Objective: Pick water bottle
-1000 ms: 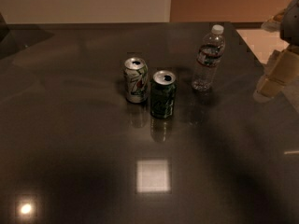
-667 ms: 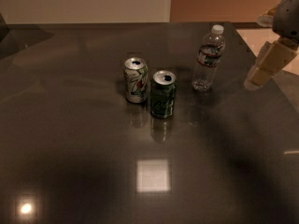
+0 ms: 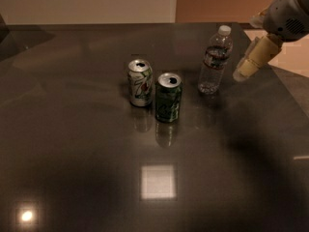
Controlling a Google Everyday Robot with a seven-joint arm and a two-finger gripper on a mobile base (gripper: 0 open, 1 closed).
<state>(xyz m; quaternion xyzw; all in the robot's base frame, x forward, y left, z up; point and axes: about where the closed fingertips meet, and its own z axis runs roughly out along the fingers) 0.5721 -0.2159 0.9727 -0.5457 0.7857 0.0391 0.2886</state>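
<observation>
Leftward since a second ago, the gripper (image 3: pixel 245 69) hangs just right of the water bottle (image 3: pixel 215 59); it is wide open. On the table (image 3: pixel 72 153) stand one silver-white can (image 3: pixel 140 82), one green can (image 3: pixel 168 97), then the one bottle, upright. It looks light, thin-walled and slippery; take its ribbed body mid-height.

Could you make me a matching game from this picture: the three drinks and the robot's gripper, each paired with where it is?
1. water bottle
2. green can
3. silver-white can
4. gripper

A. farthest left
B. far right, just beside the tallest drink
C. upright, between the two short drinks and the robot's arm
D. nearest the camera

Pairs: 1-C, 2-D, 3-A, 4-B
</observation>
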